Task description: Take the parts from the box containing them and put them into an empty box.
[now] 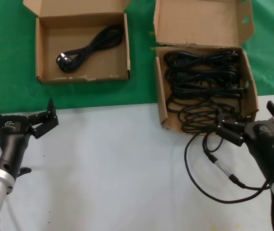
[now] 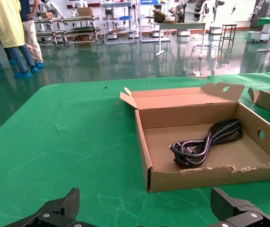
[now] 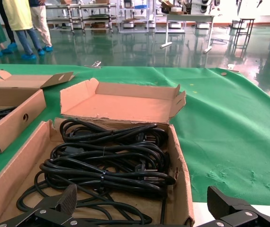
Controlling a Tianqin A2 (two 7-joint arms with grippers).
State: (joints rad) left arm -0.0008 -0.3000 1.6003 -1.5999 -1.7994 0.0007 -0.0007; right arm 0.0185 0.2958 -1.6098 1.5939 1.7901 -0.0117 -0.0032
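- The box containing them (image 1: 205, 72) is a brown cardboard carton, longer than wide, with its big rear lid flap folded back and notched tabs at the corners; it sits across the seam where the green cloth (image 1: 7, 57) meets the grey table top (image 1: 118, 163).
- The parts (image 1: 203, 82) are black power cords with moulded plugs, each looped into a long bundle; several lie stacked crosswise inside that carton, filling it nearly wall to wall. In the right wrist view the bundles (image 3: 109, 161) overlap so closely that their exact number is hard to tell.
- Another box (image 1: 82, 45), wider and shallower with a ragged front wall edge, lies on the green cloth well to the left of the full carton. One looped cord (image 1: 86, 49) already rests diagonally on its floor.
- The right gripper (image 1: 250, 122) hangs at the near right corner of the full carton, just above its front wall, fingers spread apart and holding nothing.
- A thin black cable (image 1: 214, 168) with a silver connector trails over the table in front of that carton.
- The left gripper (image 1: 21, 115) waits over the table, far left of the full carton, in front of the shallow box, fingers spread and empty.
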